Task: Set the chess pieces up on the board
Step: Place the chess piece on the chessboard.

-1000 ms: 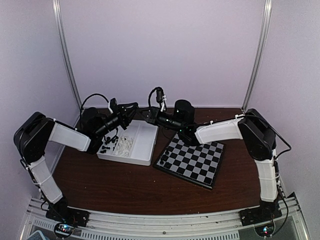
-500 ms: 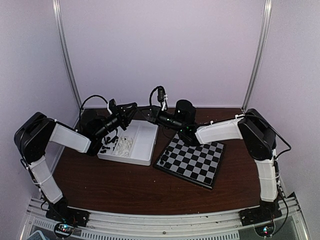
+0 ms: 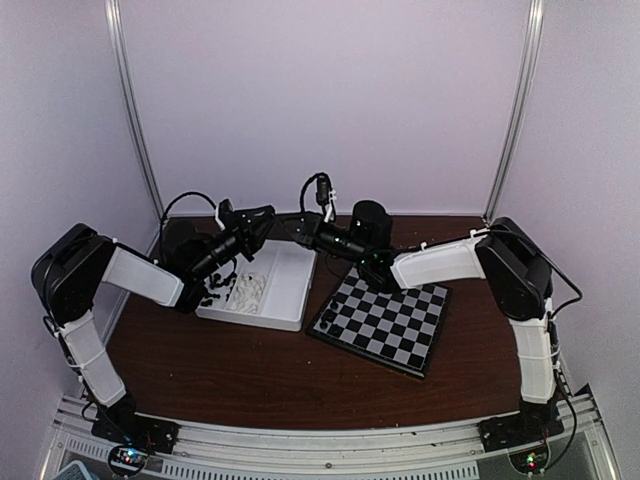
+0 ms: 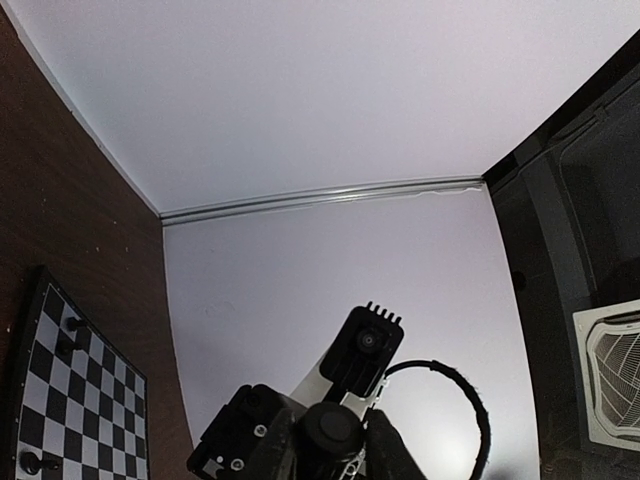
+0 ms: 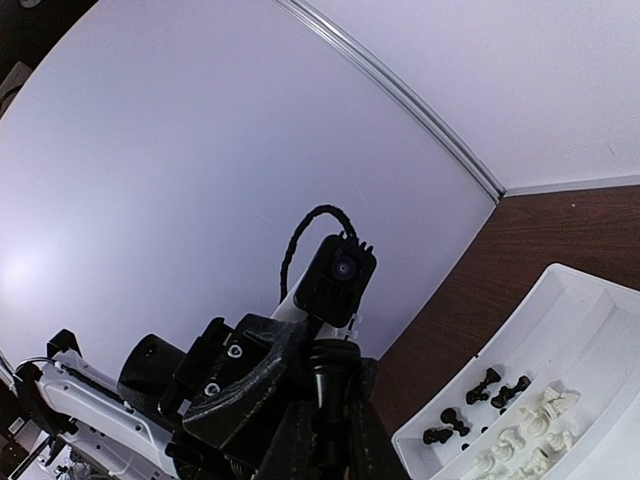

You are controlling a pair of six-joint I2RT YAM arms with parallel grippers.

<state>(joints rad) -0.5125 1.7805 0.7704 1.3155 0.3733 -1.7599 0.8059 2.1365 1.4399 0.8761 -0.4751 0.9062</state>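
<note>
My two grippers meet tip to tip above the back edge of the white tray. My right gripper is shut on the stem of a black chess piece. My left gripper closes on the round base of the same piece. In the top view the left gripper and right gripper touch; the piece is too small to make out there. The board lies right of the tray, with a few black pieces on it.
The tray holds loose black pieces on its left side and white pieces in the middle. The board's near-left corner lies close to the tray. A pale wall stands behind the brown table.
Both grippers stay joined over the tray's back edge; the left arm has shifted very slightly.
</note>
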